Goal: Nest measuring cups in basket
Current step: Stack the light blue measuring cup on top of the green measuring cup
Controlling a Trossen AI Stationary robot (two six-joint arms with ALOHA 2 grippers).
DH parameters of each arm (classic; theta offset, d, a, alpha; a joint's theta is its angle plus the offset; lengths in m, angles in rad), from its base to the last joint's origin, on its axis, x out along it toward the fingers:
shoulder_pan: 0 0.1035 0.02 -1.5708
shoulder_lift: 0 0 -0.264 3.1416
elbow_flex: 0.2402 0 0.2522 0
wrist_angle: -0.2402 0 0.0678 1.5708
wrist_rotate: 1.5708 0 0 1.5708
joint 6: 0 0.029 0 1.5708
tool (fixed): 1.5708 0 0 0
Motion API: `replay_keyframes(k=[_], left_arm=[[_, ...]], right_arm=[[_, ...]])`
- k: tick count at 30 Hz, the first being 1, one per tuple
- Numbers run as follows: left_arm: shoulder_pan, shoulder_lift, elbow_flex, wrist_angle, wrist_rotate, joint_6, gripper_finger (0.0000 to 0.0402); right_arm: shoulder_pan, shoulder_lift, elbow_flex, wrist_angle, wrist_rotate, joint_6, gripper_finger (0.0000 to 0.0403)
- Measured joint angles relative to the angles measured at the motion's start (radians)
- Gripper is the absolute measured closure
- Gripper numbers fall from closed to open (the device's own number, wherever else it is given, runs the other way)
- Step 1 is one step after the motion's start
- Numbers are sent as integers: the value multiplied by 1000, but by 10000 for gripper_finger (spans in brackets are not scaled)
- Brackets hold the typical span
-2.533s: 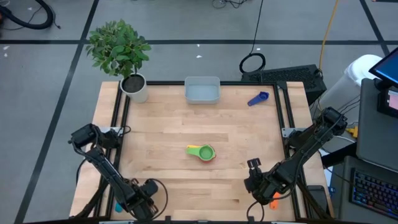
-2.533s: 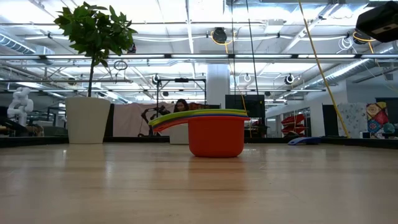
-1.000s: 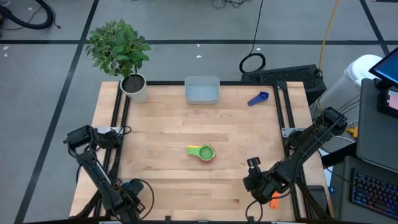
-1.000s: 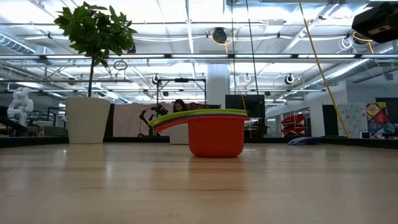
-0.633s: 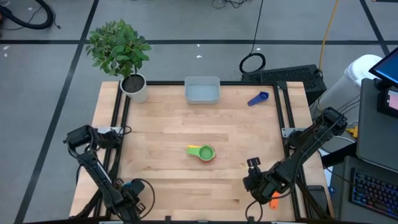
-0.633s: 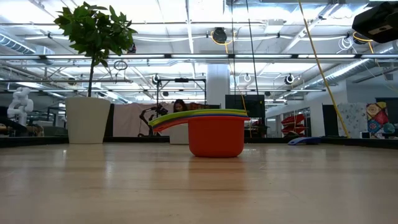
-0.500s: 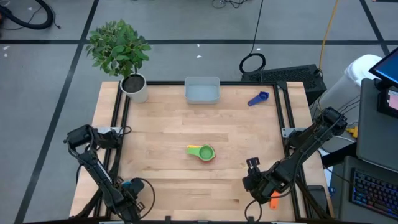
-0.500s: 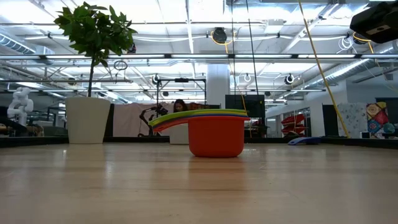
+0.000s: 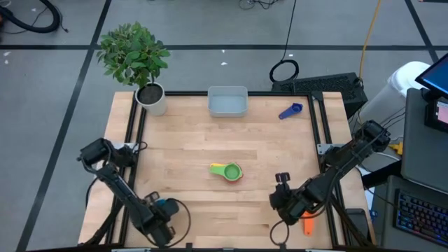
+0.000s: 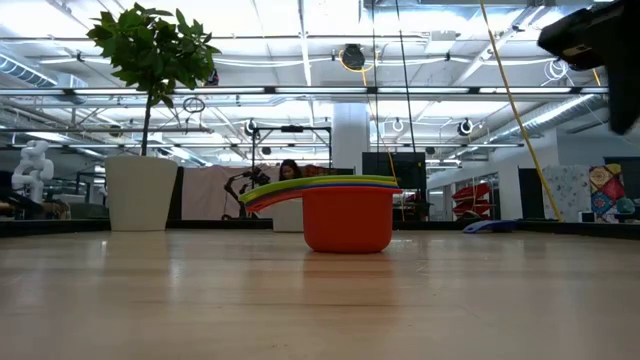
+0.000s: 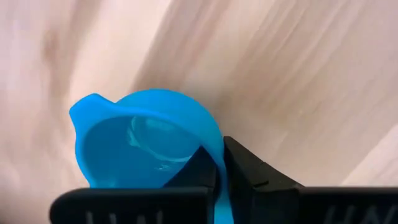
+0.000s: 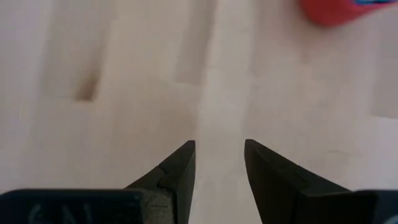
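A nested stack of measuring cups [image 9: 229, 171], red outside and green on top, stands mid-table [image 10: 346, 213]. One dark blue cup [image 9: 290, 110] lies near the far right corner. The pale basket [image 9: 227, 102] sits at the far edge. My left gripper [image 9: 164, 208] is at the near left, shut on a light blue cup [image 11: 146, 146]. My right gripper [image 9: 281, 179] hovers open [image 12: 219, 146] over bare wood to the near right of the stack. The second dark blue cup shows only as an edge in the stack. My left gripper pinches the light blue cup's wall at its rim [image 11: 219, 163], one finger [image 11: 202, 169] inside the bowl and one [image 11: 249, 174] outside. The gripper body hides the cup's handle. Whether the cup's bottom is on the table, I cannot tell.
A white plant pot [image 9: 152, 98] with a leafy plant stands at the far left corner. Black rails run along the table's left and right edges. An orange object [image 9: 308, 225] shows under the right arm. Bare wood [image 9: 189, 140] lies between the stack and the basket.
My left gripper, holding the light blue cup, has moved a little toward the far edge. My right gripper has edged slightly toward the left and the far side.
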Motion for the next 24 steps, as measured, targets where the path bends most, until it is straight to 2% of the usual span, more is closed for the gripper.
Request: replay_keyframes(k=[6, 14, 19, 24], left_arm=[[106, 0, 67, -68, -75, 264, 387], [218, 0, 187, -125, -207, 805, 388], [311, 0, 263, -132, -259, 1156, 388], [440, -1, 322, -132, -254, 1424, 388]], right_arm=[[-45, 0, 0, -129, 68, 103, 271], [-55, 0, 0, -292, 137, 272, 271], [-56, 0, 0, -403, 137, 437, 271], [-32, 0, 0, -396, 108, 520, 271]])
